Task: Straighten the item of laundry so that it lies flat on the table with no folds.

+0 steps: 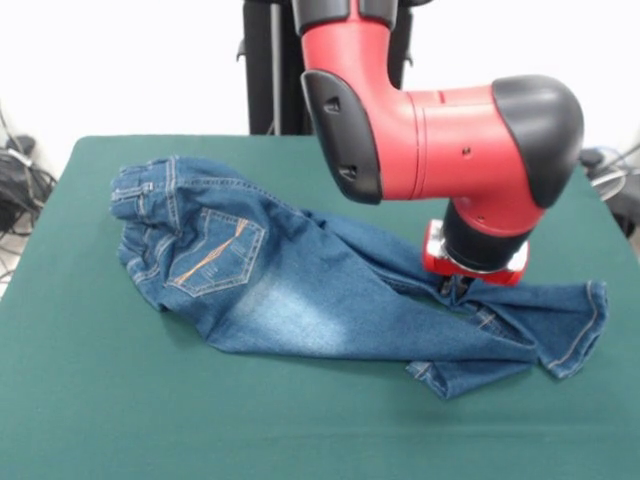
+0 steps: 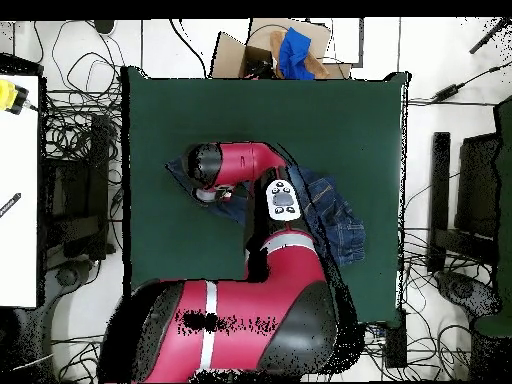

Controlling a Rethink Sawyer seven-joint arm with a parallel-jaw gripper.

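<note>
Our one gripper (image 1: 458, 288) presses down into the denim near the leg ends; it is closed on the cloth. One pair of jeans (image 1: 290, 290) lies crumpled mid-table (image 1: 90, 400), waistband left, two legs overlapping rightward.

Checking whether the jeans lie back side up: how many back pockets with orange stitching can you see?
1. It sits on the jeans near the waistband end, at about in the front view; a second may be hidden in the folds.
</note>
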